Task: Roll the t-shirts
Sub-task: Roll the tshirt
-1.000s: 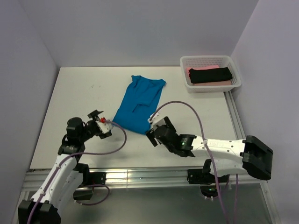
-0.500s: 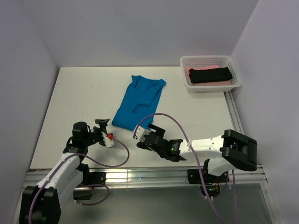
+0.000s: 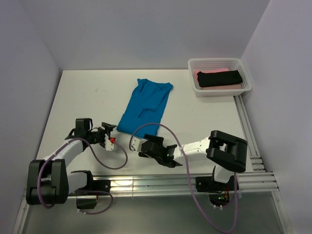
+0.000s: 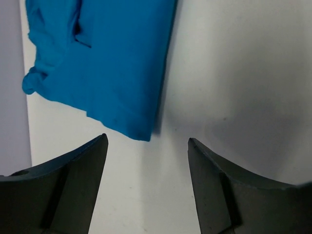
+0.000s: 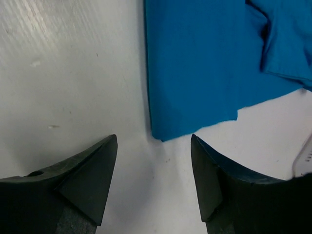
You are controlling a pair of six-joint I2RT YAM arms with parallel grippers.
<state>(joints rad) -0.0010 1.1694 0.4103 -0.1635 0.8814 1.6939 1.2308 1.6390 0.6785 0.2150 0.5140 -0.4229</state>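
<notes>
A bright blue t-shirt (image 3: 145,106) lies flat on the white table (image 3: 78,97), folded into a long strip that runs away from me. My left gripper (image 3: 110,135) is open, low over the table just left of the shirt's near hem. In the left wrist view the hem corner (image 4: 144,135) sits just ahead of the left gripper (image 4: 147,141). My right gripper (image 3: 138,146) is open too, just short of the near hem. In the right wrist view the shirt (image 5: 204,63) ends right before the right gripper (image 5: 154,138). Nothing is between either pair of fingers.
A white mesh basket (image 3: 243,73) stands at the back right corner. It holds a rolled black t-shirt (image 3: 219,78) on top of a pink one (image 3: 199,73). Purple cables (image 3: 161,127) loop over the table near the grippers. Walls close in the left, back and right sides.
The right gripper has swung left and nearer, from the shirt's near right corner to below its hem. The left arm has dropped lower. Both jaws have narrowed a little.
</notes>
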